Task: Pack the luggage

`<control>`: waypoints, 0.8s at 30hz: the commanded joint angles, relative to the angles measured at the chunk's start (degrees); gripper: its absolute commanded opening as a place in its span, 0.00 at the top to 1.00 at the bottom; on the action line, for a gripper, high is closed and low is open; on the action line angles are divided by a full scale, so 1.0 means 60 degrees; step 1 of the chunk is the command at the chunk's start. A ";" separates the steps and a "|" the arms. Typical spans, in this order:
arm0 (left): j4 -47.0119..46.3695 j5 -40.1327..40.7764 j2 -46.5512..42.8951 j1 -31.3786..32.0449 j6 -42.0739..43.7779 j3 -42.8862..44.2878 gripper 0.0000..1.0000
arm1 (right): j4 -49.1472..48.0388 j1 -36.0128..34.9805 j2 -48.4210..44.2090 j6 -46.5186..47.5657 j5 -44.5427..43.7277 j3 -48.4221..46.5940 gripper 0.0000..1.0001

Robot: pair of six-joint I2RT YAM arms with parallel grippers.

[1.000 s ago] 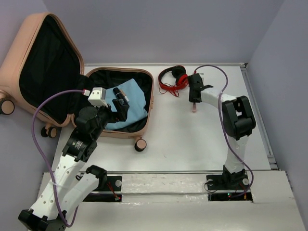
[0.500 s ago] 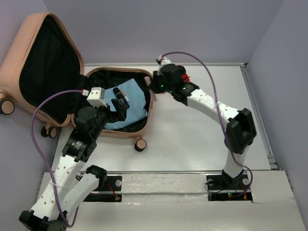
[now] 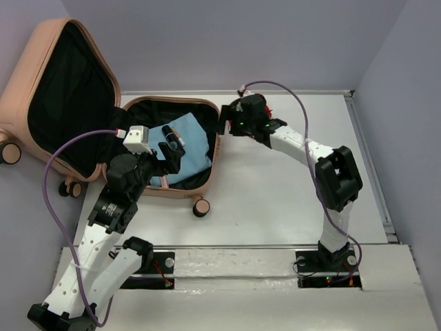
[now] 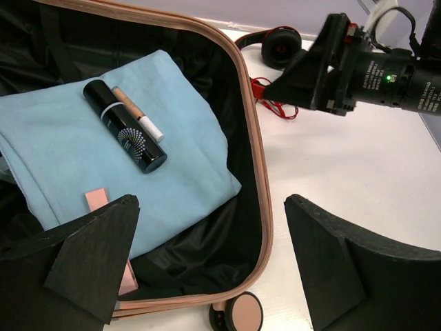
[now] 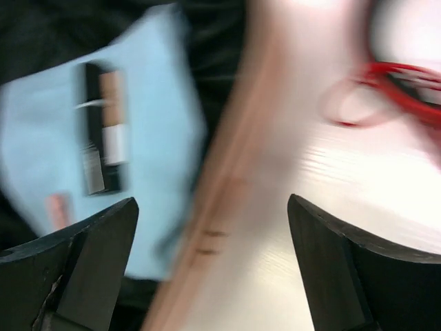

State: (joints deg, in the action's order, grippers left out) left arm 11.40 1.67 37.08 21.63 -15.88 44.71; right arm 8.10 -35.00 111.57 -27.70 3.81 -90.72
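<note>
1. Fingers [image 4: 89,262] were spread wide on the left gripper [image 4: 210,207], nothing between them, and it hung over the near right corner of the open suitcase. The right gripper [image 5: 211,203] was parted just as wide and empty too, poised above the suitcase's right rim, though its own view was smeared with blur.
2. Under it all was the white table [image 3: 275,193], both arms reaching out from its near edge.
3. Over at the back left lay the suitcase [image 3: 21,96], peach-pink. Its lid leaned up and out past the table's left edge, and black lining showed in both halves. The base half lay flat, with a caster wheel [image 3: 200,207] at its near right corner.
4. Inside the base half, a folded light blue cloth [image 4: 179,158] lay on the lining.
5. Red and black headphones [image 4: 279,45] sat on the table just outside the right rim, close by the right gripper, with a red cable [image 4: 272,103] lying beside them.
6. On the cloth, a black tube [image 4: 127,134] lay slantwise.
7. Right alongside it, touching, was a thin tan-and-white stick [image 4: 138,114].
8. Last of the lot was a long pink stick [image 4: 96,200] at the cloth's near edge, partly hidden behind the left finger.
</note>
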 commanded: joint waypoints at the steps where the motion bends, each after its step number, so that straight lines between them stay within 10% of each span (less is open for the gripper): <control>1: -0.0464 -0.0074 -0.0203 -0.0045 0.0112 -0.0010 0.01 | -0.0688 0.1481 -0.0548 -0.0918 -0.1441 0.1114 0.05; 19: -0.0479 -0.0073 -0.0057 -0.0045 0.0142 -0.0010 0.01 | -0.4571 0.2816 0.2438 -0.6309 -0.1075 0.1395 0.01; 24: -0.0479 -0.0074 -0.0013 -0.0045 0.0142 -0.0010 0.01 | -0.5304 0.2816 0.2952 -0.7027 -0.1309 0.1482 0.31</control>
State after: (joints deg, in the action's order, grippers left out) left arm 11.40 1.56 36.86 21.63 -15.88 44.71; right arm -18.22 -17.78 126.58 -64.18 -2.59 -81.32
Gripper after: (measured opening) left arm 0.990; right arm 0.821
